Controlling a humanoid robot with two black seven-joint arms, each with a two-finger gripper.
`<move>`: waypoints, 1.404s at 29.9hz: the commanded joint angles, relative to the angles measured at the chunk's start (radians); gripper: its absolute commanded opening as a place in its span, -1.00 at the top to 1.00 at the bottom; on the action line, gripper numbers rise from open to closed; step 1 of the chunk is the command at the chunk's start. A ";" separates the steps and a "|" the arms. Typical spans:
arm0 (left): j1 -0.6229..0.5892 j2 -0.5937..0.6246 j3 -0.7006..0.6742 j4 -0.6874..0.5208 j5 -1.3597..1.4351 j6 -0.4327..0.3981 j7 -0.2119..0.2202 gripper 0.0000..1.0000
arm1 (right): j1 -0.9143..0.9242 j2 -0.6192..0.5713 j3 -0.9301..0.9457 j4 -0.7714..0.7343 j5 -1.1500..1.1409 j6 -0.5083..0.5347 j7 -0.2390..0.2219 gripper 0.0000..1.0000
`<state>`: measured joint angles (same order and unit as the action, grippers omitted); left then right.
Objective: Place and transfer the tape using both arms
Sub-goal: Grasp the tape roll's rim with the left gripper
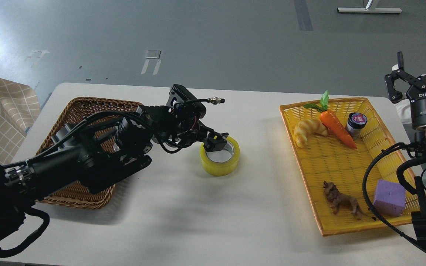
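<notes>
Tape is lying flat on the white table, between the wicker basket and the yellow tray. The left gripper is pinching its near wall, one finger seemingly reaching inside the core. The roll is looking light, stiff and slick, so wall grips are suiting it. The right gripper is hanging spread, empty.

A white table fills most of the frame. A brown wicker basket sits on it at the left. The tape, lying flat, rests at the centre. A yellow woven tray lies at the right, well apart from the tape.
</notes>
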<state>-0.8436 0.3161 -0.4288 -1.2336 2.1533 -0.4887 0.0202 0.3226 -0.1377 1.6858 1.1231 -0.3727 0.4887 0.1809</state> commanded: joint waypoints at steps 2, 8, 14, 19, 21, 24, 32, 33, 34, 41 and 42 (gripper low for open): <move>0.001 -0.012 0.033 0.026 -0.006 0.000 0.001 -0.94 | -0.005 0.000 0.000 0.001 0.000 0.000 0.000 -1.00; 0.005 -0.046 0.035 0.063 -0.007 0.000 0.001 -0.86 | -0.005 0.001 0.000 0.001 0.000 0.000 0.000 -1.00; 0.008 -0.068 0.035 0.121 -0.016 0.000 0.000 -0.82 | -0.007 0.001 0.000 0.001 0.000 0.000 0.000 -1.00; 0.014 -0.074 0.036 0.169 -0.030 0.000 0.000 -0.82 | -0.011 0.001 0.000 0.003 0.000 0.000 0.000 -1.00; 0.015 -0.074 0.038 0.172 -0.030 0.000 0.000 -0.82 | -0.011 0.001 0.000 0.003 0.000 0.000 0.000 -1.00; 0.027 -0.074 0.038 0.175 -0.030 0.000 0.000 -0.81 | -0.011 0.001 0.000 0.001 0.000 0.000 0.000 -1.00; 0.040 -0.081 0.038 0.189 -0.030 0.000 0.001 -0.55 | -0.011 0.003 0.000 0.001 0.000 0.000 0.000 -1.00; 0.040 -0.081 0.038 0.189 -0.030 0.000 0.001 -0.53 | -0.011 0.003 0.000 0.001 0.000 0.000 0.002 -1.00; 0.040 -0.081 0.038 0.189 -0.030 0.000 0.001 -0.48 | -0.013 0.003 0.000 0.003 0.000 0.000 0.002 -1.00; 0.047 -0.083 0.038 0.189 -0.029 0.000 0.004 0.12 | -0.016 0.004 0.000 0.003 0.000 0.000 0.000 -1.00; 0.049 -0.083 0.038 0.189 -0.030 0.000 0.004 0.24 | -0.017 0.004 0.000 0.003 0.000 0.000 0.002 -1.00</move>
<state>-0.7971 0.2333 -0.3911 -1.0446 2.1237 -0.4887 0.0243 0.3081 -0.1348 1.6858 1.1257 -0.3727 0.4887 0.1825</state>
